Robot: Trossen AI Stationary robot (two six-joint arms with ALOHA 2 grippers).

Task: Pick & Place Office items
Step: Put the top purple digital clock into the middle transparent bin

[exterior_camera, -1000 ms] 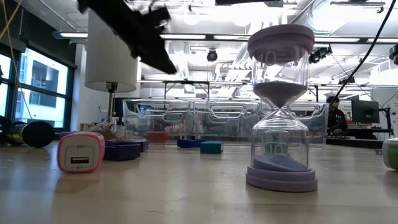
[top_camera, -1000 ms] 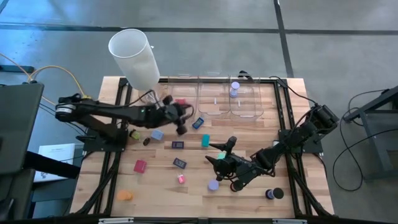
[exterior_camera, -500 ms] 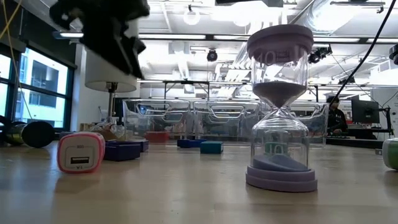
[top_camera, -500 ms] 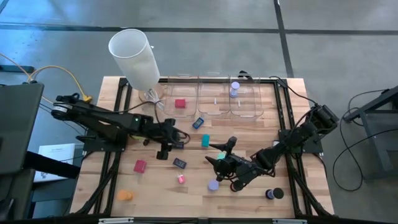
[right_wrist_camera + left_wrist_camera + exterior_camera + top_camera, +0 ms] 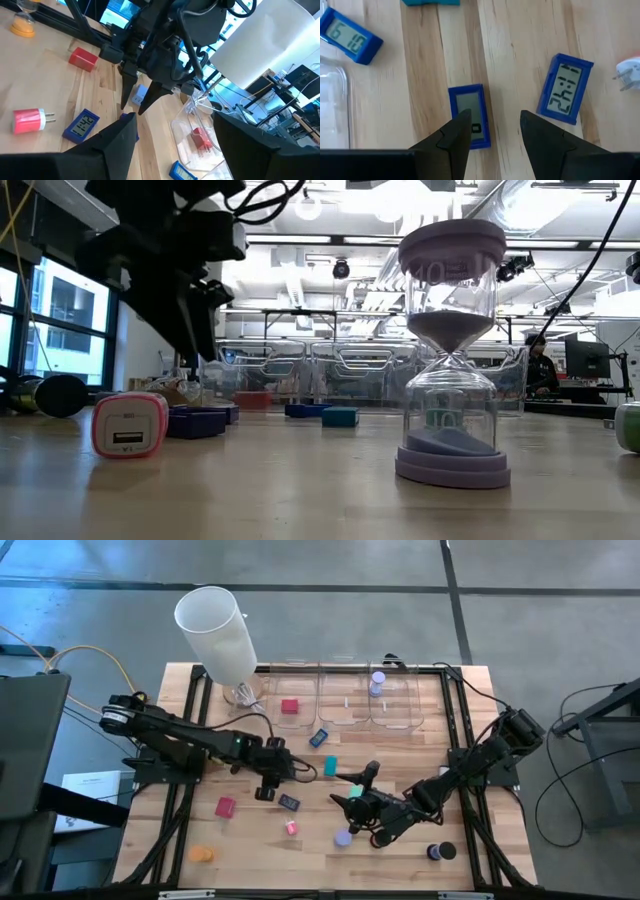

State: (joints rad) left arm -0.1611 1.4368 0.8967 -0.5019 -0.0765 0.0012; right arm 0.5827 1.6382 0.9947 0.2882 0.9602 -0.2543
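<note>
Left wrist view: left end effector [image 5: 492,131] hanging over a blue clock [image 5: 468,116], fingers spread and empty.
Second blue clock [image 5: 565,88] just beside, third [image 5: 351,36] farther off near a clear bin [image 5: 332,107]; pink plug [image 5: 291,827] and red block [image 5: 225,807] nearby on the worktop [image 5: 300,855]. Right end effector [image 5: 352,787] held still above mid-worktop, spread, holding nothing, beside a lavender hourglass [image 5: 343,837].

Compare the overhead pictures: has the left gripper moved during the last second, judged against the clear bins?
Yes. The left gripper has drawn away from the clear bins toward the table's middle and now hangs, fingers open, over a blue clock.
</note>
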